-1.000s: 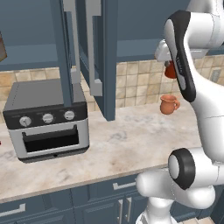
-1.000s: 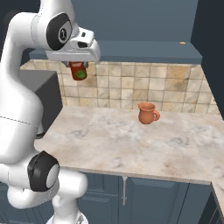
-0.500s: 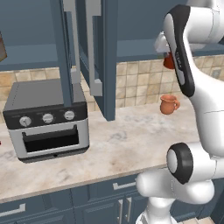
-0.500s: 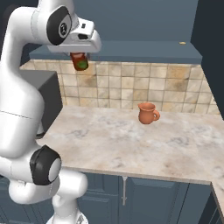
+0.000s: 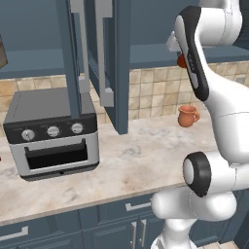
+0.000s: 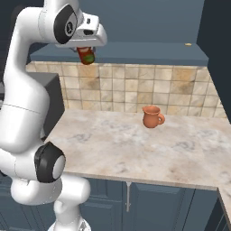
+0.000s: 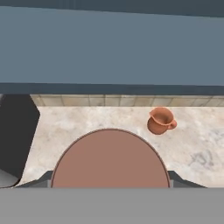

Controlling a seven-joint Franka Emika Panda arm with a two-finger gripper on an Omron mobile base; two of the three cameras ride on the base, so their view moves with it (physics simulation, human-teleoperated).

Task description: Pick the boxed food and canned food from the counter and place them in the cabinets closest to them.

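Canned food (image 6: 85, 55) is up in the air, clamped in the gripper (image 6: 85, 54) high above the counter (image 6: 135, 144) and level with the underside of the blue-grey cabinets (image 6: 149, 49). From the right base view it hangs tilted under the white hand, red-orange with a greenish band near its lower end; from the left base view just a red sliver of it (image 5: 180, 60) peeks out behind the forearm. In the hand view its round brownish end (image 7: 110, 159) sits right between the two dark finger tips, which press against its sides, so the fingers are about half closed on the can and not empty. It looks like a small rigid metal cylinder, probably light enough for this arm but dense for its size, and its smooth curved wall is likely slippery under flat pads. I'd say the hold belongs across the middle of the body, squarely on opposite sides, though it appears to be near the upper end now; a grip near either end could let it pivot or slide out, especially while tilted. It won't crush or break, though a drop could send it rolling across the counter toward the terracotta mug (image 6: 152, 117). The toaster oven (image 5: 53, 133) stands off to the left under the open cabinet doors (image 5: 116, 63).
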